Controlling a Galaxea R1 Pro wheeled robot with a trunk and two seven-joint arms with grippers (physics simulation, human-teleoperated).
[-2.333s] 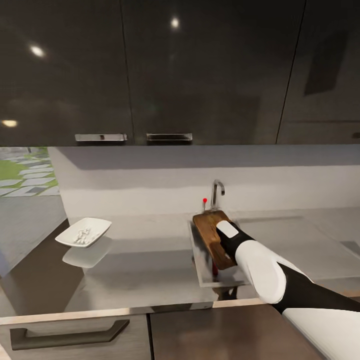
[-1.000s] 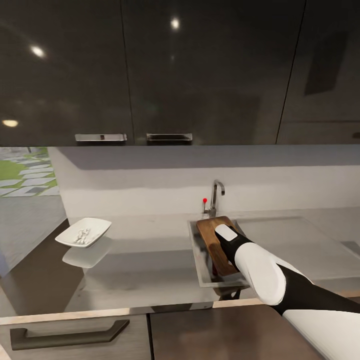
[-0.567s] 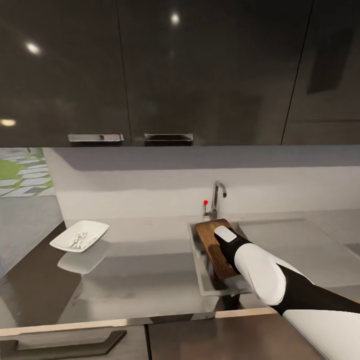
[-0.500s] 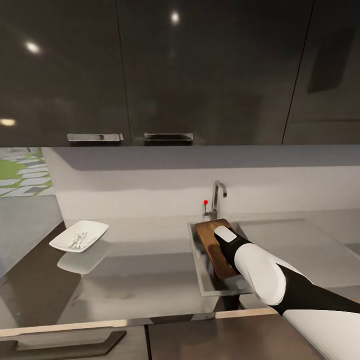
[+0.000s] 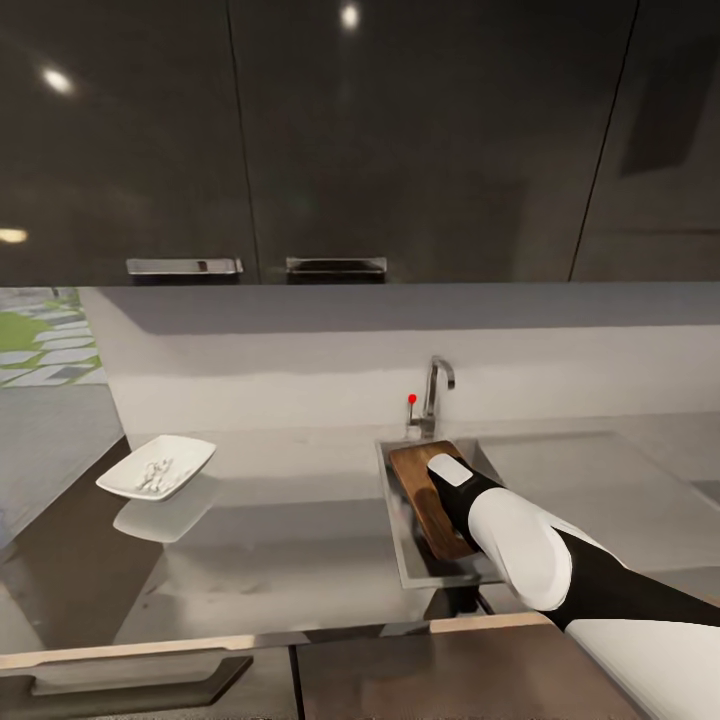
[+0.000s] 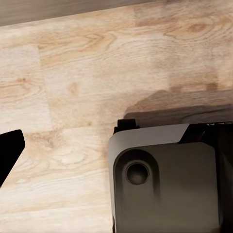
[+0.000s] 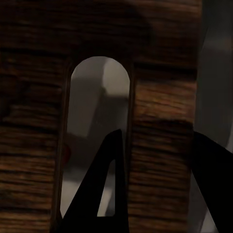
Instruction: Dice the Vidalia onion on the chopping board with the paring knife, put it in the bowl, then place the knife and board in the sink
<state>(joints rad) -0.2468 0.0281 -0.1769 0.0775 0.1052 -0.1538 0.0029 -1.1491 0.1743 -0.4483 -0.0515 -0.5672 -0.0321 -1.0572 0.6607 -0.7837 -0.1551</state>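
Observation:
The dark brown chopping board leans tilted inside the sink, below the chrome tap. My right gripper is shut on the board's end. One finger passes through the handle slot and the other lies past the board's edge. A small red patch shows through the slot; I cannot tell whether it is the paring knife. The white bowl holds the diced onion on the grey countertop. My left gripper hangs over the floor, with one fingertip showing at the frame's edge.
Dark glossy wall cabinets hang over the counter. A drawer with a dark handle sits under the counter's front edge. The drainboard lies right of the basin. My grey base stands on the wood floor.
My right arm has lowered the chopping board deeper into the sink. The head camera has shifted slightly, so the bowl and cabinets sit a little differently in the picture.

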